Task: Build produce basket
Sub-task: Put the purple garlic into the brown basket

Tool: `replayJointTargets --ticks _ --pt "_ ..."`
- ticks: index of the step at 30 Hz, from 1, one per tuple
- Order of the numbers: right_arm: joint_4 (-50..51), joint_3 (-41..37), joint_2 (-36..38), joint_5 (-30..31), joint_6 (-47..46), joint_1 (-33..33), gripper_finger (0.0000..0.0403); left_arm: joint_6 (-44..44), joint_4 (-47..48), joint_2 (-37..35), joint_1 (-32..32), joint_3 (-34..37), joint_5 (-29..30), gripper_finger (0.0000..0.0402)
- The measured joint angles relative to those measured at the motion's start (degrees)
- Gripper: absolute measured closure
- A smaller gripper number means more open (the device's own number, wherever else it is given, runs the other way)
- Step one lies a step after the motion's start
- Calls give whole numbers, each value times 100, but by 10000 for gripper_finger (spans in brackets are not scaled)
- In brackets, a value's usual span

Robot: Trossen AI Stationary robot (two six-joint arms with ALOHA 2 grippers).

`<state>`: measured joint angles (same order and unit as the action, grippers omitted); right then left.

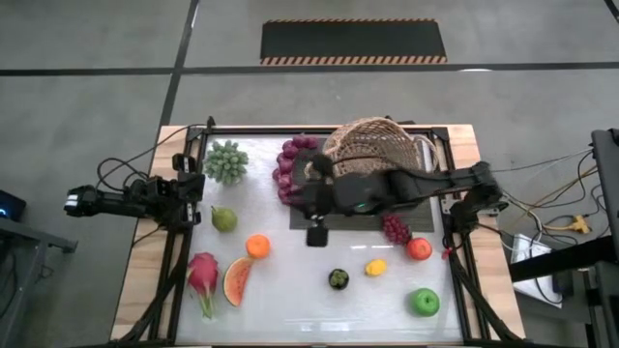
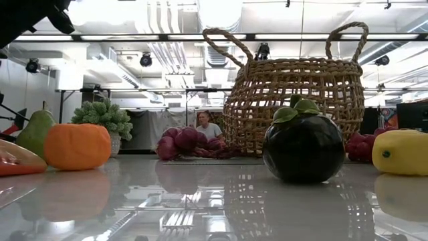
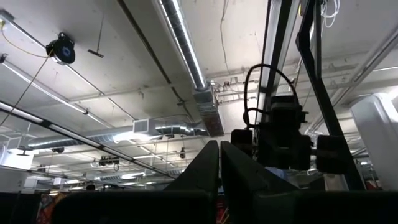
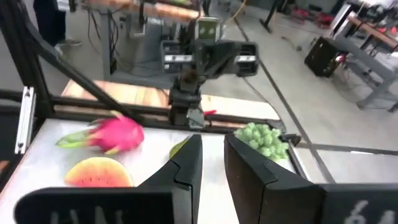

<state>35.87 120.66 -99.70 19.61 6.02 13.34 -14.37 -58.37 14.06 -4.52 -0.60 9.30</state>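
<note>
Glossy white tabletop framed in pale wood fills your overhead view, with grey floor beyond. Your woven wicker basket sits at the far edge, open lattice weave, two loop handles standing up clearly in the low view. Just beside it lies a string of red onions, knobbly and dark, and farther left a bumpy green potted succulent. Your right gripper hangs over the table's middle, in front of the basket, its dark fingers slightly apart and holding nothing. Your left gripper waits at the table's left edge, pointed up at the ceiling, fingers pressed together with only a sliver between them, empty. Scattered across the near half you have a green pear, a round orange, a spiky pink dragon fruit, a watermelon slice, a dark round fruit with a leafy cap, a lemon, a red grape bunch, a tomato and a smooth green apple.
</note>
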Motion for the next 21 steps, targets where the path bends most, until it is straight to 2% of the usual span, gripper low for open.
replayJointTargets --ticks 5,10,14,21 --pt "337 733 -557 -4 0 -112 353 0 -17 0 1 -1 2 402" --pt "592 1207 -1161 -7 -1 -263 376 4 -22 0 1 -2 2 402" --pt "637 1333 -1465 -19 -2 -393 392 7 -33 0 1 -4 2 402" --pt "974 1349 -1996 -8 -302 -656 394 11 -119 0 0 -4 2 402"
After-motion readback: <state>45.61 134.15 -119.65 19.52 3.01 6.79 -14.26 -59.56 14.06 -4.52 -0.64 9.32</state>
